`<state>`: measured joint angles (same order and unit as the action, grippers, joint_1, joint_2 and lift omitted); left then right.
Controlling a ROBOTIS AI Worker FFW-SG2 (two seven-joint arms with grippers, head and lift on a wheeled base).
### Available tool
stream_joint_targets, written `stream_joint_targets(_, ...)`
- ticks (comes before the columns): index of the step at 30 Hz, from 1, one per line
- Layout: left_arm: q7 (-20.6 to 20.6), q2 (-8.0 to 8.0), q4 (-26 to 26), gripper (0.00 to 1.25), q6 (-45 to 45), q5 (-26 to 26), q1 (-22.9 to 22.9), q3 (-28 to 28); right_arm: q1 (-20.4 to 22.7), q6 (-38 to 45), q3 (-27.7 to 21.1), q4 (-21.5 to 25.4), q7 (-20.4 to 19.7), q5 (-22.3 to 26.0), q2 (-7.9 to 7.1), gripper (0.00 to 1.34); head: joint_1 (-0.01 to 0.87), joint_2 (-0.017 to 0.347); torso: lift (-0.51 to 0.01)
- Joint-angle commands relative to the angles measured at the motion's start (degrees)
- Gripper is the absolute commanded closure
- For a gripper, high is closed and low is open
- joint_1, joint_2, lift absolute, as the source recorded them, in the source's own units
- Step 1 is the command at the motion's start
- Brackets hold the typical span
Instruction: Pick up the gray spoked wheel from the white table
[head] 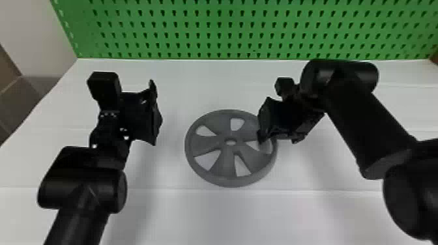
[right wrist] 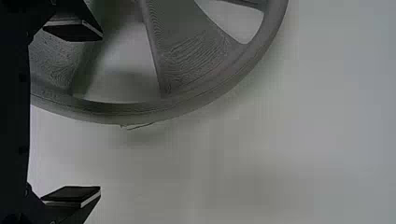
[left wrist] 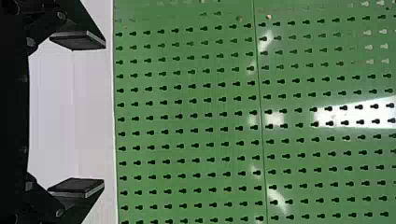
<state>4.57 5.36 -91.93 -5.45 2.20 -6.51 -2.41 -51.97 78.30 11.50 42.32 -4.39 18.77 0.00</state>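
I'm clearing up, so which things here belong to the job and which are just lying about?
Job:
gray spoked wheel
white table beneath it
right gripper, open, at the rim
left gripper, open

Not the job:
green perforated board, upright behind the table

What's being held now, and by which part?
Nothing is held: the left gripper is open and empty, the right gripper open at the wheel.

From here I see the wheel (right wrist: 191, 51) in matt gray plastic, its spokes finely ridged; the bench (head: 228, 215) looks smooth and softly satin; the green pegboard (left wrist: 187, 107) is smooth and glossy, catching white glare.
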Motion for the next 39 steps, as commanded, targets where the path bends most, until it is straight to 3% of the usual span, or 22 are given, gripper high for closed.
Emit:
stream_joint_targets(1, 0.00, 0.00, 0.00, 0.23, 0.00, 0.00, 0.01, 0.04, 0.38, -1.57, 1.42, -0.57, 0.00, 1.01, 0.05, 0.14, 0.782, 0.057, -0.097)
stream_joint_targets(15, 0.00, 0.00, 0.00, 0.22, 0.00, 0.09, -0.26, -0.22, 0.38, -3.51, 2.12, -2.95, 0.00, 1.01, 0.05, 0.24, 0.782, 0.057, -0.097)
stream_joint_targets(23, 0.00, 0.00, 0.09, 0.22, 0.00, 0.00, -0.26, -0.31, 0.03, -3.77, 2.39, -3.03, 0.00, 0.92, 0.05, 0.50, 0.782, 0.057, -0.097)
stream_joint_targets(34, 0.00, 0.00, 0.26, 0.22, 0.00, -0.09, -0.35, -0.40, -0.59, -3.95, 2.48, -3.03, 0.00, -0.14, 0.05, 0.56, 0.782, 0.057, -0.097)
stream_joint_targets(39, 0.00, 0.00, 0.26, 0.22, 0.00, -0.09, -0.43, -0.49, -0.67, -3.86, 2.48, -3.03, 0.00, -0.40, 0.05, 0.69, 0.782, 0.057, -0.097)
